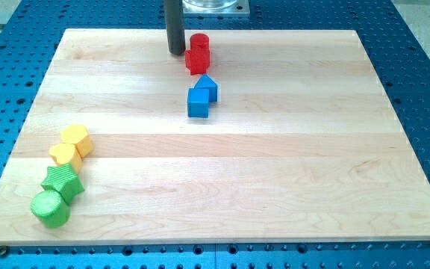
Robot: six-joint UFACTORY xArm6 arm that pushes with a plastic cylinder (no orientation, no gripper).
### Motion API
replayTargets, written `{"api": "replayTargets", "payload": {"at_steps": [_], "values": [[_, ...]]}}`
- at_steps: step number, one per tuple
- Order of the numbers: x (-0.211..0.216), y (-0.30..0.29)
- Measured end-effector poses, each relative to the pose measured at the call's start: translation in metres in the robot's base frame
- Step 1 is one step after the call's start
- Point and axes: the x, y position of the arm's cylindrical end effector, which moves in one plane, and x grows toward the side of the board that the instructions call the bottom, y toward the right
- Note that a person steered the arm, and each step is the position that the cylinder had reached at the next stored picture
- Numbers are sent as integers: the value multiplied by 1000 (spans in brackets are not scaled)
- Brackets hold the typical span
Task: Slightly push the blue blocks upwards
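Two blue blocks sit touching near the board's upper middle: a blue cube (198, 102) and a blue house-shaped block (208, 87) just above and right of it. My tip (176, 51) is at the view's top, above and left of the blue blocks and apart from them. It stands just left of the red cylinder (198, 42), which touches a red block (197, 60) below it. The red blocks lie directly above the blue ones with a small gap.
At the lower left lie a yellow hexagonal block (78, 139), a second yellow block (64, 155), a green star-shaped block (63, 181) and a green cylinder (50, 208), close together. The wooden board (275, 172) rests on a blue perforated table.
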Motion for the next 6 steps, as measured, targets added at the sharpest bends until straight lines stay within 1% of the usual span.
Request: {"api": "replayTargets", "payload": {"at_steps": [1,2,3,4,5,6], "values": [[27,-21],[95,-43],[201,-43],[279,-13],[286,12],[254,41]]}}
